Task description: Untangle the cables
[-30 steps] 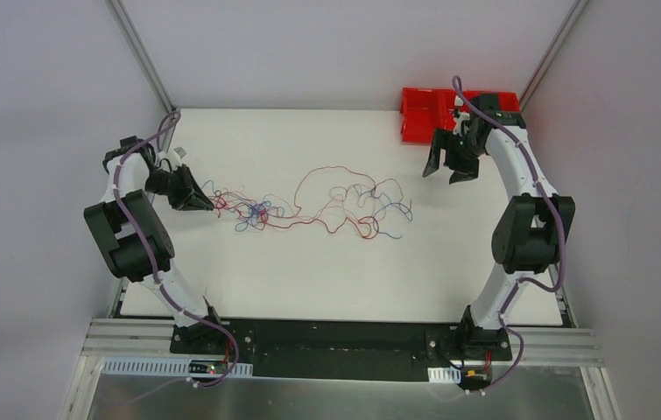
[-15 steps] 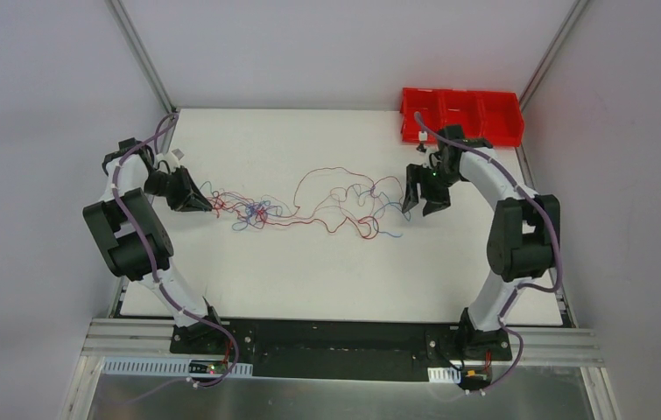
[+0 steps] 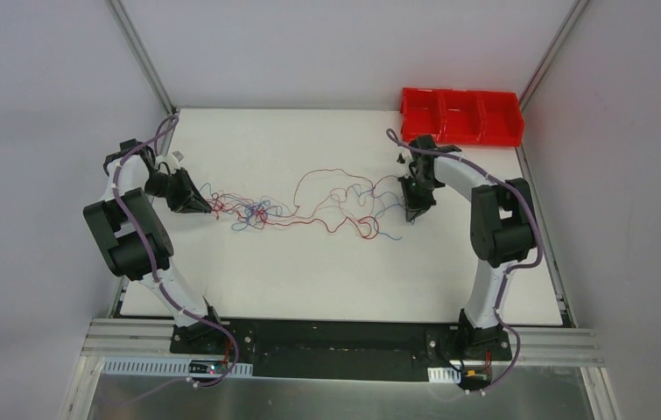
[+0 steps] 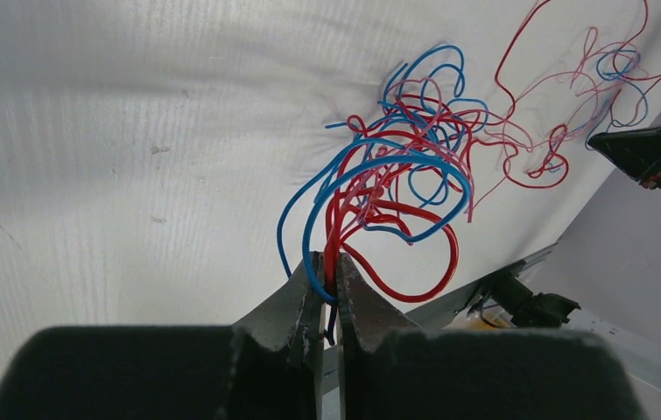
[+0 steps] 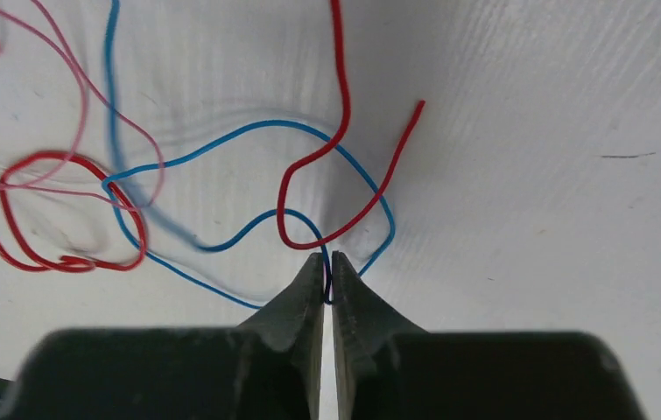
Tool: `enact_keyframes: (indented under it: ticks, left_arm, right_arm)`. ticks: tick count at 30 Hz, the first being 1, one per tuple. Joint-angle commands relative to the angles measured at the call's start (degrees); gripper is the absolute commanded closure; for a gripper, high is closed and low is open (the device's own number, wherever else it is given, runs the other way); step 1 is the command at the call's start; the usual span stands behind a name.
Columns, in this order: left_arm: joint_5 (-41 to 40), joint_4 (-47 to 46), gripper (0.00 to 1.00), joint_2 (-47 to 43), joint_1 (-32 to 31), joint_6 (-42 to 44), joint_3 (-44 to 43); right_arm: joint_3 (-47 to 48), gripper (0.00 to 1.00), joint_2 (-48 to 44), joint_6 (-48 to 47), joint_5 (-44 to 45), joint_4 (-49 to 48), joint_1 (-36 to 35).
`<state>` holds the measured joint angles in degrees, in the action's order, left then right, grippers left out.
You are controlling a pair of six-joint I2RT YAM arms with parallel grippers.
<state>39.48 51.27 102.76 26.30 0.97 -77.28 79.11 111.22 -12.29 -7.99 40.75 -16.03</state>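
Your left claw (image 4: pixel 327 293) pinches the cables (image 4: pixel 381 188). Your right claw (image 5: pixel 327 278) pinches one blue wire (image 5: pixel 256 124). Pull apart slowly.

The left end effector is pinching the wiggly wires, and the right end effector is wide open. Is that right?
Not quite. The left end effector is pinching the cables, but the right end effector is not wide open. The right wrist view shows its jaws closed almost together on a thin blue strand of the cables.
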Motion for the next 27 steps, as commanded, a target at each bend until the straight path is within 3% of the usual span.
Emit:
enact_keyframes:
  ticks: [1,7,12,20,24,27]
  left_arm:
    - [-5.30,0.43,0.96,0.11,0.51,0.01,-0.15]
    - [-8.48,0.42,1.00,0.46,3.04,0.54,-0.91]
    - [-9.87,0.26,1.00,0.78,4.02,1.09,-1.38]
    - [-13.69,-0.26,1.00,0.95,4.67,2.32,-1.37]
    - [-14.85,-0.43,1.00,1.16,4.72,2.90,-1.49]
    - [-11.03,-0.27,1.00,1.17,4.72,3.73,-1.10]
  right_arm:
    - [0.75,1.00,-4.07,-2.89,2.73,7.37,2.01]
    - [3.20,1.00,-17.41,-8.02,2.33,16.16,12.30]
    - [10.44,1.00,-22.62,-11.23,0.66,20.14,21.56]
    - [32.18,1.00,-20.19,-8.49,-5.77,23.34,34.52]
    - [45.49,1.00,-16.53,-5.56,-7.22,24.16,37.04]
    - [52.17,1.00,-13.68,-4.04,-8.29,24.16,37.47]
